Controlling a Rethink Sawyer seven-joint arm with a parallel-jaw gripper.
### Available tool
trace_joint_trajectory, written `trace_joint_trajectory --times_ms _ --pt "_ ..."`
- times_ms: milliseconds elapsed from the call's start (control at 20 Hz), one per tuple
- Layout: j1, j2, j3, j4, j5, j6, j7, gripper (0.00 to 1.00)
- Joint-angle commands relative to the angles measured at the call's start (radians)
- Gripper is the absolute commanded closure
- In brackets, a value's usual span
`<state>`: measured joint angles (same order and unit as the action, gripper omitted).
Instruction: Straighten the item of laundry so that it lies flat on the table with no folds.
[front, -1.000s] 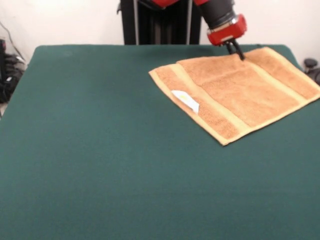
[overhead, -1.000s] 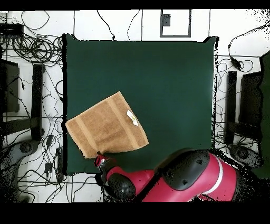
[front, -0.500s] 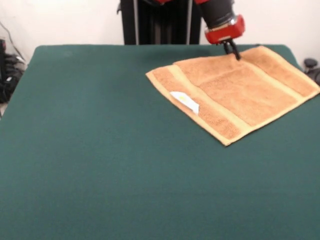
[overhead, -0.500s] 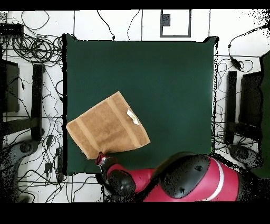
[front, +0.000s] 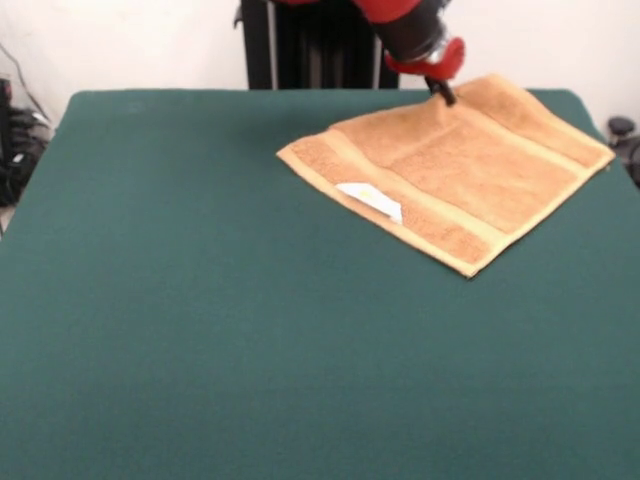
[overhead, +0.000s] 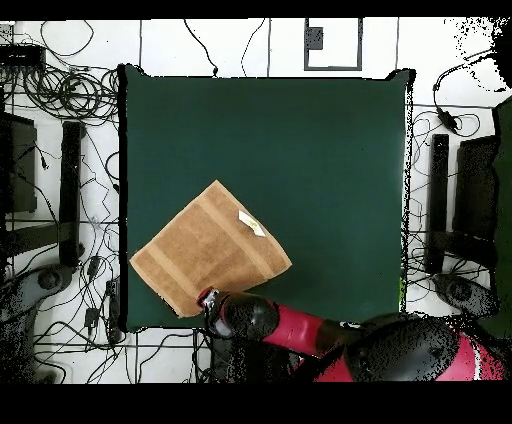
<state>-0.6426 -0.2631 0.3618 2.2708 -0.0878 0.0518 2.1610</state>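
Note:
The tan-orange towel (front: 455, 165) lies spread on the dark green table (front: 200, 300) at the far right in the front view, with its white label (front: 372, 200) facing up near its left edge. My gripper (front: 443, 93) is shut on the towel's far edge and lifts it slightly there. In the overhead view the towel (overhead: 210, 250) lies at the table's lower left, with the label (overhead: 250, 222) on its right side, and the gripper (overhead: 207, 298) is at its bottom edge. The towel's bands show on both sides.
The black pedestal (front: 310, 45) stands behind the table's far edge. Cables (overhead: 70, 95) and black stands (overhead: 438, 200) lie on the floor around the table (overhead: 320, 150). The towel's right corner (front: 608, 152) lies close to the table's right edge.
My gripper has moved left in the front view, dragging the towel's far edge with it. The towel has shifted and turned slightly, and the strip at its left side is still flat.

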Motion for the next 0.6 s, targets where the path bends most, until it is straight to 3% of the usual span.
trace_joint_trajectory --times_ms 50,350,600 --pt "0.037 0.067 0.043 -0.17 0.139 0.157 0.133 1.0" --pt "0.042 0.149 0.005 -0.239 0.098 0.083 0.096 1.0" --pt "0.063 0.16 -0.042 -0.272 0.078 0.04 0.097 1.0"
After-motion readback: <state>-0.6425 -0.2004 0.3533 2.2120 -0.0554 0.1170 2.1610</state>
